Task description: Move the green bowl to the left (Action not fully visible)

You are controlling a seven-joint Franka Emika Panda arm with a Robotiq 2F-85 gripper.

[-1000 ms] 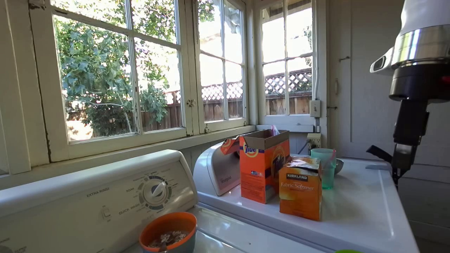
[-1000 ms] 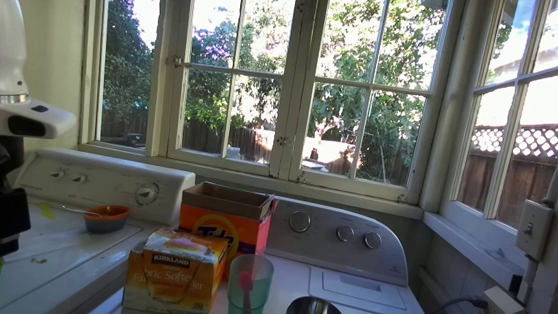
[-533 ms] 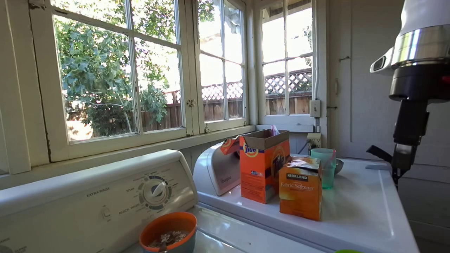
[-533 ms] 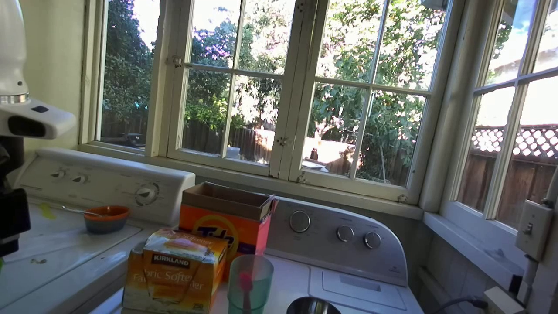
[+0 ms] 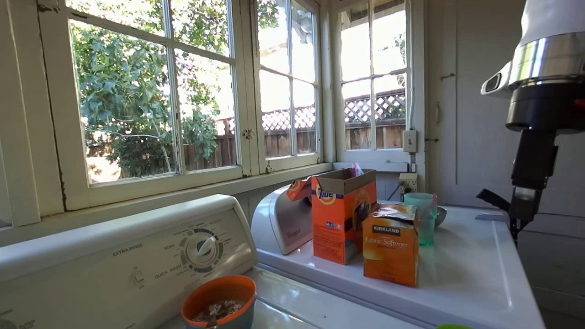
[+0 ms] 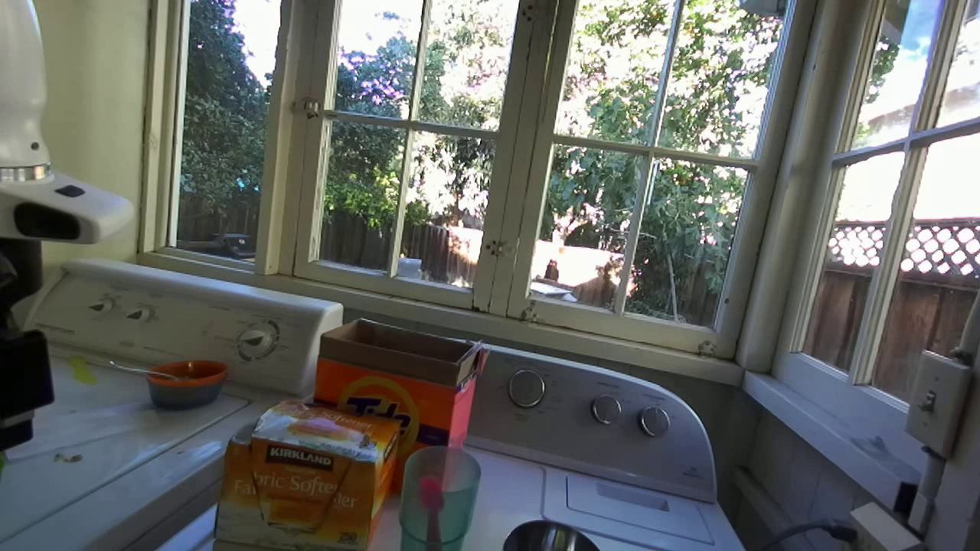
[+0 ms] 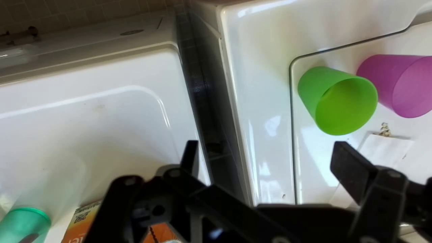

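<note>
- Nothing looks moved since a second ago: in both exterior views the robot arm [image 5: 544, 55] hangs in the same spot.
- Green bowl [image 7: 337, 101]: the wrist view has it off to one side of the gripper [image 7: 266, 146], on the desk [image 7: 270, 67], really a white machine top, and apparently upright. Only a lime-green sliver [image 5: 452, 326] shows at the bottom edge of an exterior view; I take it for the rim.
- As for that gripper, its fingers [image 7: 352, 165] stand wide apart and hold nothing, so I judge the grasp is yet to come.
- What worries me is aim: lowered from here, the fingers would likely straddle the dark gap [image 7: 200, 91] and the desk's edge, missing the bowl.
- Purple cup [image 7: 395, 82]: just beside the bowl, touching or not I can't tell. A finger squeezed in there could shove the cup, or catch the bowl's rim and tip it.
- Should "left" lead toward the gap, a push might carry the bowl over the edge, or the lid seam [image 7: 292, 108] might snag its base; lifting seems safer.
- Orange bowl [image 6: 187, 386]: farther back on the desk, out of the likely path.
- Kirkland box [image 5: 390, 246], Tide box [image 5: 336, 219] and teal mug [image 5: 425, 219]: all on the next machine [image 5: 470, 256], where a low, wide swing could clip them.
</note>
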